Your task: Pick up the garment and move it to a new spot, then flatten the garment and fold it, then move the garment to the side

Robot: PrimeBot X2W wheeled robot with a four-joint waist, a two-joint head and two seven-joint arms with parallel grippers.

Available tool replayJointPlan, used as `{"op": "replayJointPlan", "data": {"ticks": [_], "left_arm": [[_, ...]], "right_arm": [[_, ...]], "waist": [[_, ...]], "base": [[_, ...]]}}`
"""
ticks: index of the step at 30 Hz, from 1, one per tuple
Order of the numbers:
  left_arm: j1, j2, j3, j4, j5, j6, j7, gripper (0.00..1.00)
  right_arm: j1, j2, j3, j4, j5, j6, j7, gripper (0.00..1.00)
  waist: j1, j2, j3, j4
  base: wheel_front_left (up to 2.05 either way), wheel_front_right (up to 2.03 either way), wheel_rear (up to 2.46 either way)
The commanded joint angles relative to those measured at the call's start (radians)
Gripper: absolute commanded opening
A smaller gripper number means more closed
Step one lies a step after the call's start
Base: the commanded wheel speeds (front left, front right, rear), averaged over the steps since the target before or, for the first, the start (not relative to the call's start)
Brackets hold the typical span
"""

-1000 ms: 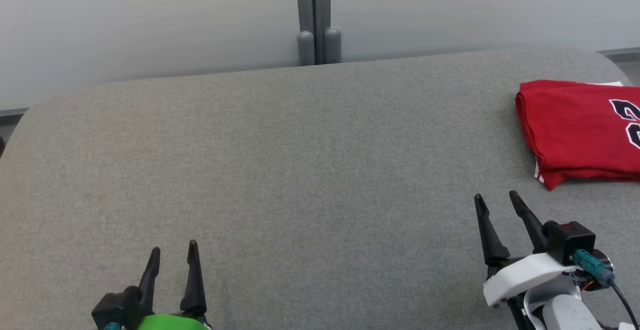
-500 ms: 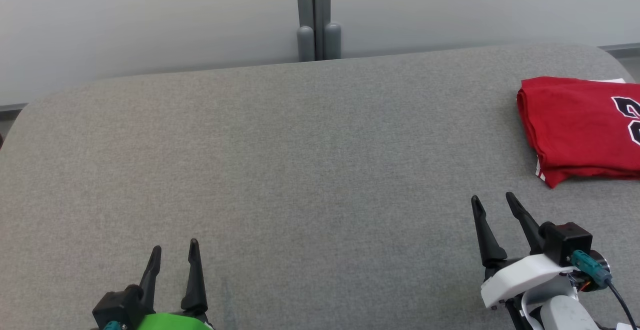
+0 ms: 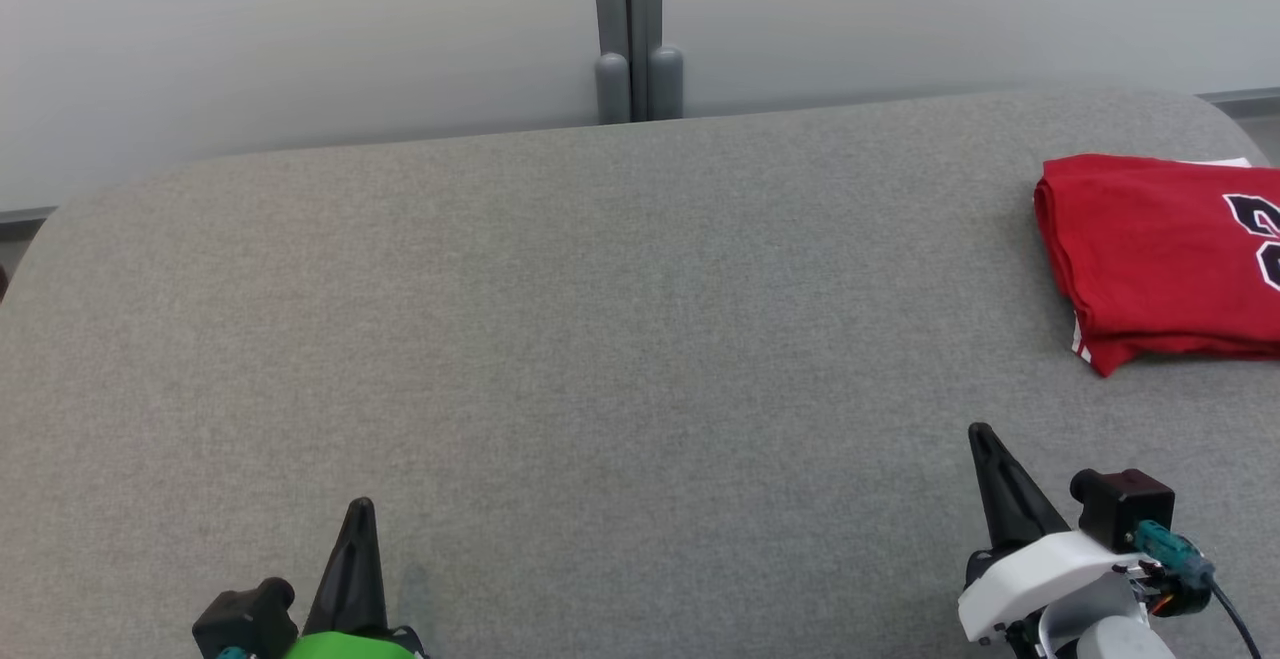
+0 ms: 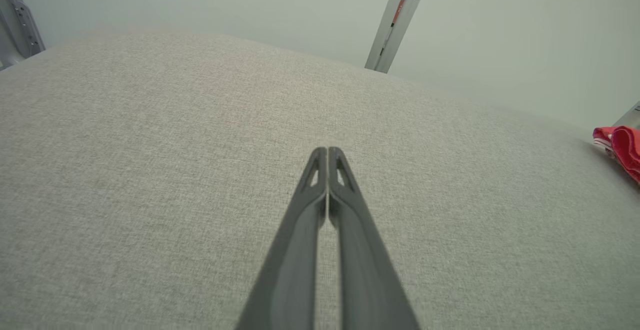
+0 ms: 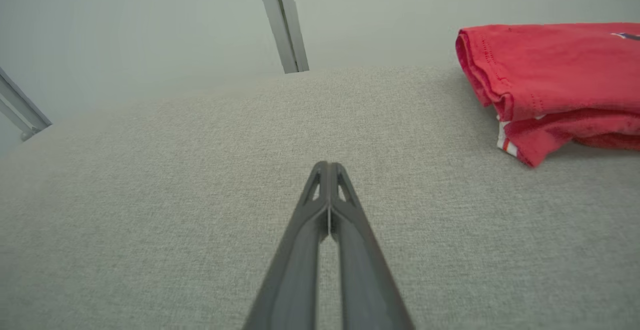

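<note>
The right gripper [image 5: 328, 167] has its fingers pressed together above grey fabric [image 5: 150, 210]. A folded red garment [image 5: 550, 74] lies ahead, to its right.

The red garment [image 3: 1150, 259] lies folded in flat layers; black-and-white numerals on top; at the grey counter's [image 3: 600, 339] far right.

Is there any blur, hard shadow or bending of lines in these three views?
Head view: soft even light, sharp, the red garment cut by the right edge. Left wrist view: the grey surface bulges from the wide lens; the left gripper blurs near the bottom. Right wrist view: soft shadow under the garment.
</note>
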Motion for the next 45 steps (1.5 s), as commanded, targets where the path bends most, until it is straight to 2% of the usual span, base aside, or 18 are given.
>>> {"op": "replayJointPlan", "data": {"ticks": [1,20,45], "left_arm": [[-0.008,0.001,0.009,-0.013,-0.041,-0.001,0.008,0.00],[-0.052,0.005,0.056,-0.024,-0.337,-0.002,0.095,0.00],[-0.097,0.008,0.106,-0.036,-0.651,-0.005,0.187,0.00]], "right_arm": [[-0.018,-0.003,-0.009,-0.013,0.046,0.000,0.012,0.00],[-0.019,-0.005,-0.035,-0.043,0.378,0.000,0.095,0.00],[-0.026,-0.008,-0.066,-0.068,0.730,-0.001,0.189,0.00]], "waist": [[0.0000,0.0000,0.000,0.000],[0.0000,0.0000,-0.005,0.005],[0.0000,0.0000,-0.011,0.011]], "base": [[0.00,0.00,0.00],[0.00,0.00,0.00],[0.00,0.00,0.00]]}}
